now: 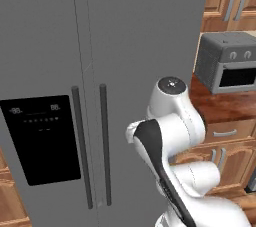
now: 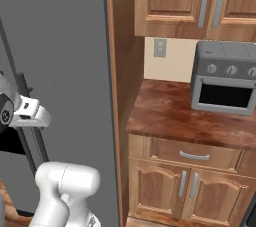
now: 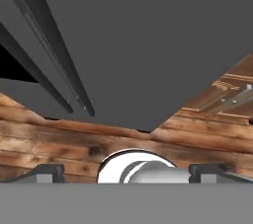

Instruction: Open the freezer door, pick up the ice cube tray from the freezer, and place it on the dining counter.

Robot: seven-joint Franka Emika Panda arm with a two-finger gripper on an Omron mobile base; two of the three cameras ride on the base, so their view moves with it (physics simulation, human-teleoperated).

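Freezer door (image 1: 40,121) beyond spread fingers (image 3: 49,172)

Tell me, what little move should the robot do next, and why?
Probably reach the gripper toward the dark bar handle of the freezer door. That door, the one with the black dispenser panel, is shut, and the gripper is open, holds nothing and is not at the handle yet.

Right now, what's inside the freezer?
Can't tell: the freezer door is shut, so anything inside is hidden. Only its black panel and handle show.
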